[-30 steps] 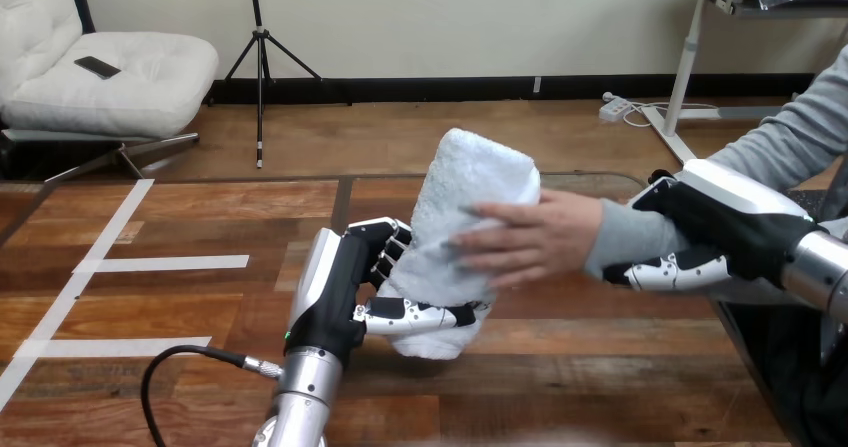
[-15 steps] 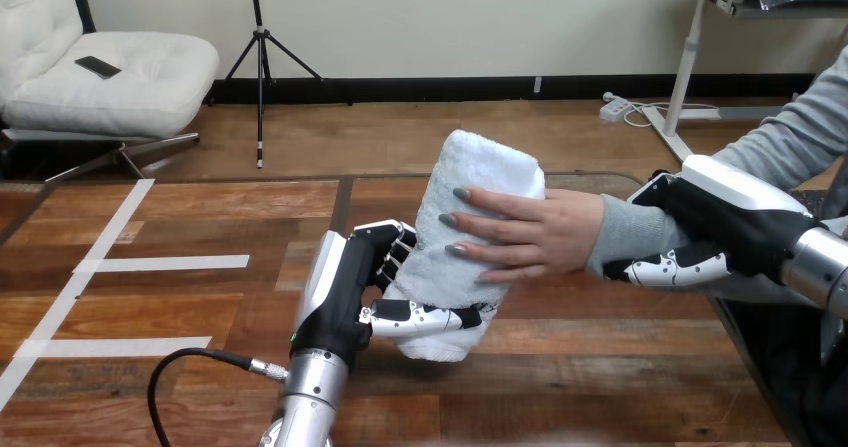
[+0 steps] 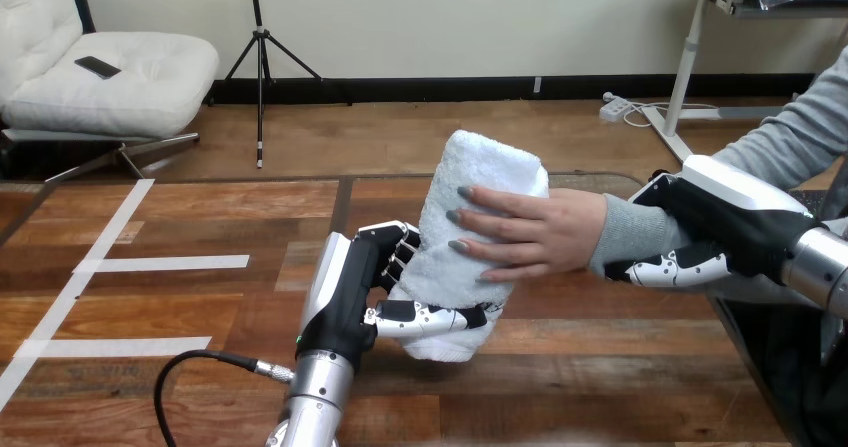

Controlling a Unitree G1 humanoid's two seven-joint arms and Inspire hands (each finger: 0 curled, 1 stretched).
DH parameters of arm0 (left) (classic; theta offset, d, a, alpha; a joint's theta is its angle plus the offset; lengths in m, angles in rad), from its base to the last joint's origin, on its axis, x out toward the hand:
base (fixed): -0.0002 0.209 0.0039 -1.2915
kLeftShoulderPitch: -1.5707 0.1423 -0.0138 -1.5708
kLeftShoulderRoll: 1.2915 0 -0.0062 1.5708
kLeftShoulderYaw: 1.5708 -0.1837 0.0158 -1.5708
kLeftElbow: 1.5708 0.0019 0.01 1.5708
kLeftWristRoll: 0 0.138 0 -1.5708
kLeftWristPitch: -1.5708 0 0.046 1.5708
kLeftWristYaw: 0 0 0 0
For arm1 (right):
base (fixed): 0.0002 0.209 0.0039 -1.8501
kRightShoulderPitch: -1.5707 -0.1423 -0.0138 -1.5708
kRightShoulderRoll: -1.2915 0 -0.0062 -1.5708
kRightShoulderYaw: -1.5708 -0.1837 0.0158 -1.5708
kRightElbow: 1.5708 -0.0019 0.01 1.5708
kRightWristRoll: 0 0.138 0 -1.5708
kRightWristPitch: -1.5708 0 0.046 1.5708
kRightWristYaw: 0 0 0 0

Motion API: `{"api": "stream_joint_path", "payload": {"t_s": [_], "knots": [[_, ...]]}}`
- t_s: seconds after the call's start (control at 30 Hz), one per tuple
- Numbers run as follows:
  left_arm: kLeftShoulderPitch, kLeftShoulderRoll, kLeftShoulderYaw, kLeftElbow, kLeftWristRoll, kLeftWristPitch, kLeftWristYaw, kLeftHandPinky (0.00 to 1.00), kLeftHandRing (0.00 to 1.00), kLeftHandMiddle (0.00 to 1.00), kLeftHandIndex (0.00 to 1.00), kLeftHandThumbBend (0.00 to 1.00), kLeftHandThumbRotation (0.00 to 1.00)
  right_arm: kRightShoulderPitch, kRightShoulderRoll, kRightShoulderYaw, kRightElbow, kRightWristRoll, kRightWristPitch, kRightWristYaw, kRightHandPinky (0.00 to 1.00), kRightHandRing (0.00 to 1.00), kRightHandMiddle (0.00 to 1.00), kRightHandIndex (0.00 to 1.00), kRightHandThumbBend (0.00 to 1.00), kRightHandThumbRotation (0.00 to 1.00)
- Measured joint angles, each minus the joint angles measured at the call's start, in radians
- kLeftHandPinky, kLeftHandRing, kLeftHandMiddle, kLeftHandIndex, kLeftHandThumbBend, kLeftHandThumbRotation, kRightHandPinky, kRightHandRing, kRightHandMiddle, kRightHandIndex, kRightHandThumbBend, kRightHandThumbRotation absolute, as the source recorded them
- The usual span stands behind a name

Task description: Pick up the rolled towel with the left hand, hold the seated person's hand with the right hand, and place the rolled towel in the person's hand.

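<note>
Over the middle of the wooden table (image 3: 600,367), the rolled towel (image 3: 437,272) is held up clear of the surface, standing nearly upright with its top tipped toward the right. It is gripped low down by the left hand (image 3: 348,287): the thumb (image 3: 425,317) is laid across the towel's lower front and the fingers (image 3: 397,247) are curled against its left side. Clamped on, no doubt about it.

Higher up, the person's hand (image 3: 535,229) is laid flat on the towel's front, fingers spread across the white cloth and pointing left. So the towel is touched by both at once, with the robot's hand below and the person's hand above.

Out at the right, the person's wrist, covered by a grey sleeve (image 3: 630,232), is taken by the right hand (image 3: 735,217). Its white-shelled back is seen over the top of the sleeve, and its fingers (image 3: 670,267) are wrapped underneath, closed round the wrist.

Far left on the table, strips of white tape (image 3: 170,263) are stuck flat to the wood, well apart from the towel and from both hands.
</note>
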Motion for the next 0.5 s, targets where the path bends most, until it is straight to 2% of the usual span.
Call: {"api": "stream_joint_path", "payload": {"t_s": [0.5], "knots": [[0.000, -0.013, 0.000, 0.000, -0.006, 0.008, -0.002, 0.30, 0.34, 0.39, 0.41, 0.65, 0.00, 0.000, 0.001, 0.000, 0.000, 0.000, 0.000, 0.000, 0.18, 0.22, 0.29, 0.33, 0.35, 0.35]]}}
